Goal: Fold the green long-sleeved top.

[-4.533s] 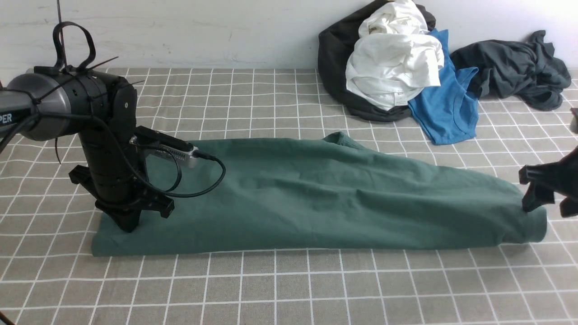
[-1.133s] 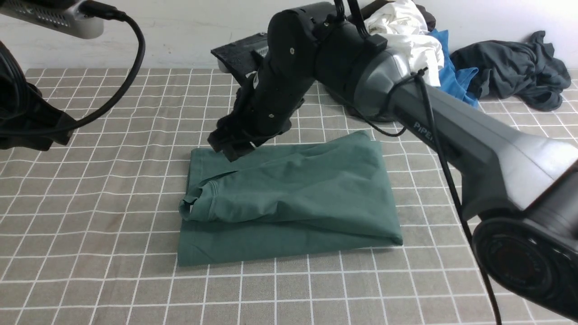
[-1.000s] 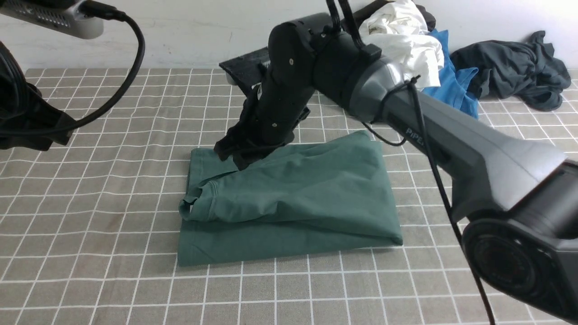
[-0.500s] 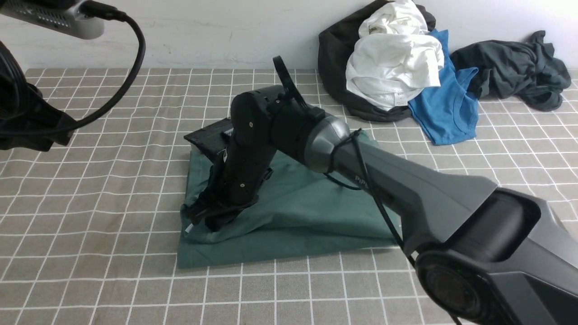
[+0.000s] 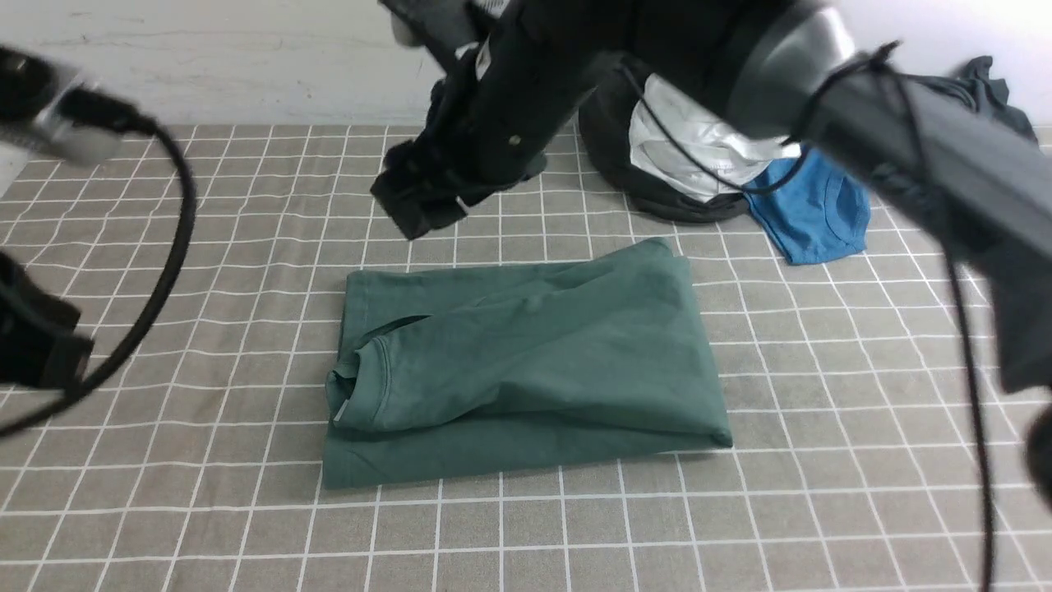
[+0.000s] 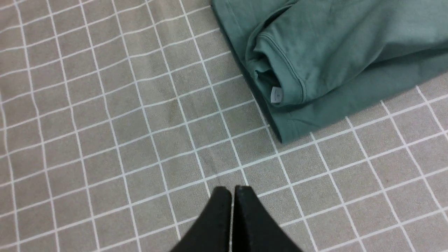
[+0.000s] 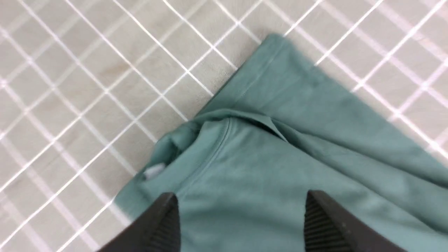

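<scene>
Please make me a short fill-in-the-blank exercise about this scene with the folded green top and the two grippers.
1. The green long-sleeved top lies ____ on the checked cloth.
2. The right gripper is ____, and holds nothing.
3. The left gripper is ____, beside the top.
4. The small neck label is ____ in colour.

Missing words: folded; open; shut; white

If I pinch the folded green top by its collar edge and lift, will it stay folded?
Probably not. The green long-sleeved top is soft cloth in loose stacked layers, so lifting at the neck label would likely peel open only the upper flap. It looks floppy and would sag. Sliding it may bunch against the checked tablecloth.
</scene>
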Available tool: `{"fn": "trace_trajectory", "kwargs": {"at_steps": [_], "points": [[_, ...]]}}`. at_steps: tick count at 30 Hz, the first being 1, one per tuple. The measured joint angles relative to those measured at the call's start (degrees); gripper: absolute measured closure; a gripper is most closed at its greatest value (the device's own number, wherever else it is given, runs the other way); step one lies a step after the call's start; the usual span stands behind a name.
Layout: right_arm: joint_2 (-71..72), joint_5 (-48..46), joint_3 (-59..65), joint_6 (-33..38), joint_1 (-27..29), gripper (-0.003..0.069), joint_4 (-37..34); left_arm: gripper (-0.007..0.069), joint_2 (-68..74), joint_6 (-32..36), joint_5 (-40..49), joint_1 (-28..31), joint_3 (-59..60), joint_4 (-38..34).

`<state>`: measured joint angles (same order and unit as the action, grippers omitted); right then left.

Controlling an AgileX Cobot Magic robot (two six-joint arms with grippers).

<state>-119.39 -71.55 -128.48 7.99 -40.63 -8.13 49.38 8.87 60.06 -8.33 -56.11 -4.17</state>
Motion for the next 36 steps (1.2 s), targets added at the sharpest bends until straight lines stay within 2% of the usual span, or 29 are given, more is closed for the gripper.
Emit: {"fn": "trace_trajectory", "kwargs": {"at_steps": [4,8,9,11,13,14,17,27,36], "points": [[10.8,-0.1,12.6,0.6,0.1,0.0339,0.6,0.0632,-13.2,-3.8,-0.9,0.0,9.3,0.1],[21.9,0.7,26.4,1.6,0.1,0.0461,0.4,0.0632,-26.4,-4.5,-2.2,0.0,18.2,0.3],[23.0,0.9,27.8,1.6,0.1,0.0468,0.4,0.0632,-27.0,-4.5,-2.3,0.0,18.5,0.3],[29.9,6.9,35.5,1.8,0.1,0.0535,-0.1,0.0632,-33.4,-4.5,-3.2,0.0,22.1,0.3],[32.9,10.0,39.6,1.9,0.1,0.056,-0.3,0.0632,-36.2,-4.5,-3.4,0.0,23.2,0.3],[38.2,16.4,45.6,2.2,0.1,0.0601,-0.7,0.0632,-40.1,-4.5,-3.4,0.0,24.8,0.3],[46.4,25.2,54.6,2.6,0.1,0.0641,-1.1,0.0632,-44.7,-4.5,-3.3,0.0,26.2,0.3],[71.3,49.3,79.0,6.6,0.1,0.0666,-1.3,0.0632,-49.8,-4.5,-2.8,0.0,27.6,0.3],[85.1,49.3,84.1,6.8,0.1,0.0666,-1.3,0.0632,-49.9,-4.5,-2.8,0.0,27.6,0.3]]}}
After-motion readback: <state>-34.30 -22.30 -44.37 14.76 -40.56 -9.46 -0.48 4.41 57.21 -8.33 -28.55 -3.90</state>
